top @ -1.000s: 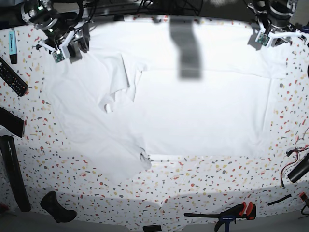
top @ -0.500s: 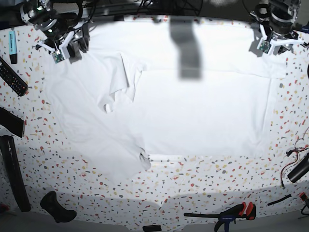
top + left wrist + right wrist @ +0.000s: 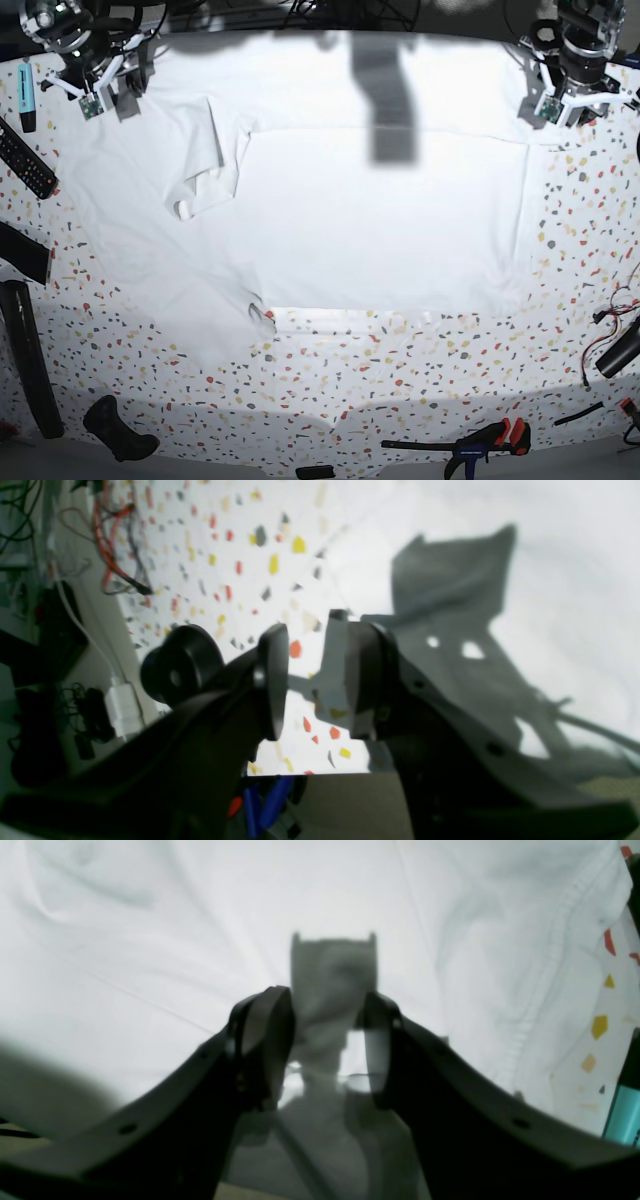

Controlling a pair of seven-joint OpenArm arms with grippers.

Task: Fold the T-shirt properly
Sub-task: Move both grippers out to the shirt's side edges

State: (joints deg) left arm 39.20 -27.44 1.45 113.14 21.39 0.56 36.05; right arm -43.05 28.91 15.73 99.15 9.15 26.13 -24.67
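T-shirt [image 3: 340, 220]: spread across upper middle of the speckled bench [image 3: 400, 370]; it has slid up and left.
Left end effector [image 3: 312, 682]: released, empty.
Right end effector [image 3: 327, 1040]: released, empty.
Meaning: cloth repositioned; folding barely begun, likely regrasp.

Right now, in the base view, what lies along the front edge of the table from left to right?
Long black bar → black handle-shaped piece → small black block → clamp with red and blue grips → thin black stick → black cylinder with red wires.
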